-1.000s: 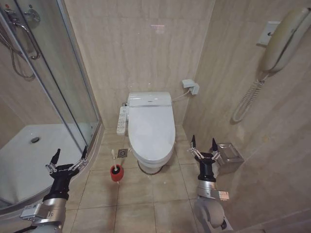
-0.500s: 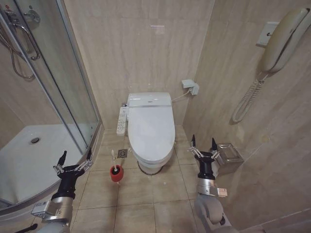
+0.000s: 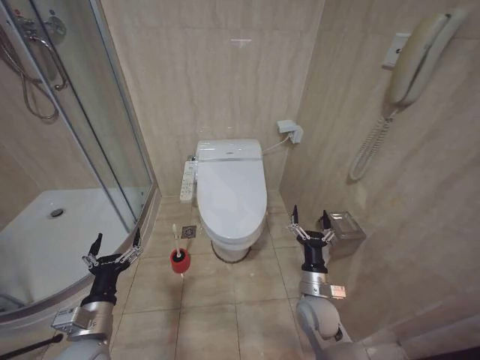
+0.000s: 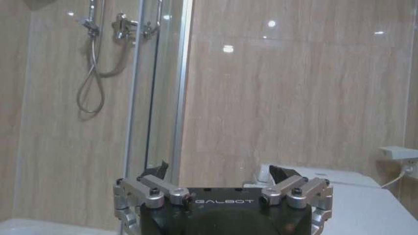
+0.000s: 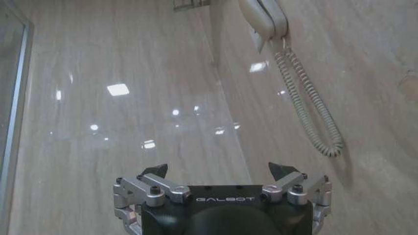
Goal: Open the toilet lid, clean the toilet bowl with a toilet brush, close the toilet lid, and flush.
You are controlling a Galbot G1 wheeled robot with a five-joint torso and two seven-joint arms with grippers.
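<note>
Beige tiled bathroom, shower [image 3: 45, 225] at my left. My left claw [image 3: 114, 247] hangs released over the floor by the shower's edge. The brush [image 3: 178, 251] stands in its red cup just beyond, beside the bowl [image 3: 229, 251]. The lid [image 3: 231, 199] lies shut. My right claw [image 3: 310, 223], also spread, hovers right of the bowl.

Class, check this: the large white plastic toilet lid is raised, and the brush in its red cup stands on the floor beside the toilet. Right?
Not quite: the head view shows the large white plastic toilet lid closed. The white-handled toilet brush in its red cup does stand beside the toilet.
</note>
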